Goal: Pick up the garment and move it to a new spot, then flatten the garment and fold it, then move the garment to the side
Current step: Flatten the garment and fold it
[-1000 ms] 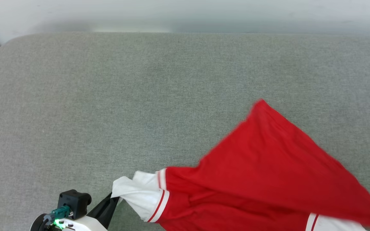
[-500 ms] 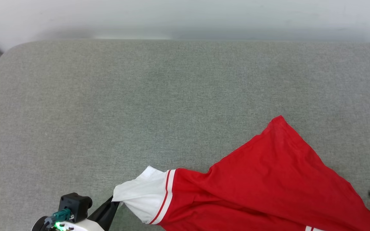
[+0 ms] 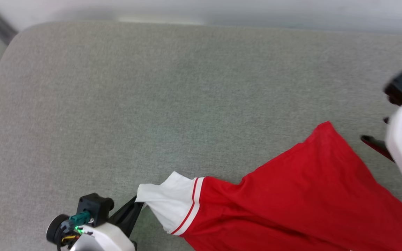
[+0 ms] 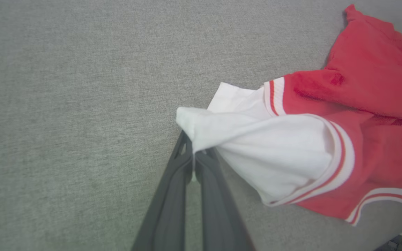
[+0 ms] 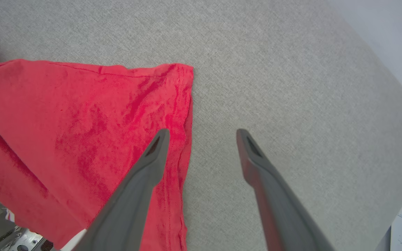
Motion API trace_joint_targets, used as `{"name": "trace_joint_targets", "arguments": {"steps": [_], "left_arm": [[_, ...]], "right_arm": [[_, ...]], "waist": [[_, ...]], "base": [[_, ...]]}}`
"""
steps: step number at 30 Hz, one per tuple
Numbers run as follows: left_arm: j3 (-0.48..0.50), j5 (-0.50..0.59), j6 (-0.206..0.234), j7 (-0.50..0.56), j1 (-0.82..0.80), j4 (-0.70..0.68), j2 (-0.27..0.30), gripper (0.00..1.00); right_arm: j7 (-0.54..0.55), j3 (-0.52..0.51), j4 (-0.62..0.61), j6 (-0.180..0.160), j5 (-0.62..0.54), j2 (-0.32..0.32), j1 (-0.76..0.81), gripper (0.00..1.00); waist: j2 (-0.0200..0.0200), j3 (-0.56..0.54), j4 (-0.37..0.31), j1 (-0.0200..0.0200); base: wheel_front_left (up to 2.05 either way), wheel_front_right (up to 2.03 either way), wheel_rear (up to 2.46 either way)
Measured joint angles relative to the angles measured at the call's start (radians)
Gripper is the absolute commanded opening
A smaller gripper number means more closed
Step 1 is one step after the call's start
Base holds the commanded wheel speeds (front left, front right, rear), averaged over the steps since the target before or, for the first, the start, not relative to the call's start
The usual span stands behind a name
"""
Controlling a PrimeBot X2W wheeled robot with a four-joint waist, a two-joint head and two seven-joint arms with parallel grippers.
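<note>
I judged I was in the flattening step: the red sports jersey with white short sleeves and red-white striped trim (image 3: 291,195) lay on the grey woven upholstered surface (image 3: 152,104), bunched and skewed rather than spread. In the head view it filled the 4-to-5 o'clock part of the surface. One red hem corner (image 3: 326,125) pointed up toward 1 o'clock, and the cloth ran off the bottom edge.

My left gripper (image 4: 192,153), at about 7 o'clock in the head view, was clamped tight on the tip of one white sleeve (image 4: 263,153). The wrist view showed the two dark fingers pressed together with white cloth pinched between them, and the sleeve lifted slightly off the surface.

My right gripper (image 5: 202,134), at about 3 o'clock in the head view, stood with its fingers spread wide and held nothing. In its own wrist view one finger overlapped the red side edge and the other was over bare grey fabric, with the hem corner just beyond, toward 11 o'clock. I could not tell whether the fingertips touched the cloth.

The next move, as I read it, called for my right gripper to take a fresh hold, probably on that red edge or on the far sleeve. Then I would draw it away from my left hand so the body pulled taut and lay flat, front or back fully open, before any fold.
</note>
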Motion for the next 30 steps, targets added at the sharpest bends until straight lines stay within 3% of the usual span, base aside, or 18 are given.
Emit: {"name": "trace_joint_targets", "arguments": {"steps": [4, 9, 13, 17, 18, 19, 20, 26, 30], "left_arm": [[-0.003, 0.018, -0.010, 0.003, -0.032, 0.007, -0.022, 0.00], [-0.006, 0.034, -0.017, 0.003, -0.061, 0.014, -0.046, 0.00], [-0.007, 0.042, -0.020, 0.003, -0.082, 0.024, -0.063, 0.00], [-0.009, 0.043, -0.028, 0.003, -0.088, 0.039, -0.076, 0.00], [-0.009, 0.043, -0.028, 0.003, -0.089, 0.044, -0.079, 0.00], [-0.009, 0.043, -0.028, 0.002, -0.089, 0.048, -0.079, 0.00], [-0.009, 0.042, -0.028, 0.001, -0.089, 0.051, -0.080, 0.00], [-0.002, 0.041, -0.028, -0.002, -0.082, 0.061, -0.066, 0.00], [0.005, 0.054, -0.027, 0.001, -0.091, 0.050, -0.034, 0.00]], "right_arm": [[0.051, 0.130, 0.133, 0.000, -0.048, 0.091, -0.156, 1.00], [0.034, 0.246, 0.303, 0.000, -0.077, 0.166, -0.249, 1.00], [-0.026, 0.317, 0.401, 0.000, -0.070, 0.199, -0.272, 1.00], [-0.053, 0.402, 0.444, -0.002, -0.051, 0.180, -0.297, 1.00], [-0.061, 0.421, 0.450, -0.002, -0.041, 0.175, -0.307, 0.91], [-0.077, 0.434, 0.456, -0.002, -0.031, 0.172, -0.311, 0.18], [-0.100, 0.443, 0.462, -0.002, -0.020, 0.170, -0.311, 0.00], [-0.269, 0.462, 0.480, 0.001, 0.061, 0.170, -0.312, 0.00], [-0.375, 0.448, 0.453, 0.000, 0.101, 0.134, -0.315, 0.00]], "waist": [[-0.0001, 0.038, 0.022, 0.0000], [0.0000, 0.090, 0.047, 0.0000], [0.0000, 0.129, 0.067, 0.0000], [0.0000, 0.147, 0.083, -0.0001], [0.0000, 0.147, 0.084, 0.0000], [0.0000, 0.145, 0.083, -0.0001], [0.0000, 0.142, 0.081, -0.0001], [0.0000, 0.095, 0.065, 0.0001], [0.0000, 0.046, 0.049, 0.0000]], "base": [[0.00, 0.00, 0.00], [0.00, 0.00, 0.00], [0.00, 0.00, 0.00], [0.00, 0.00, 0.00], [0.00, 0.00, 0.00], [0.00, 0.00, 0.00], [0.00, 0.00, 0.00], [0.00, 0.00, 0.00], [0.00, 0.00, 0.00]]}}
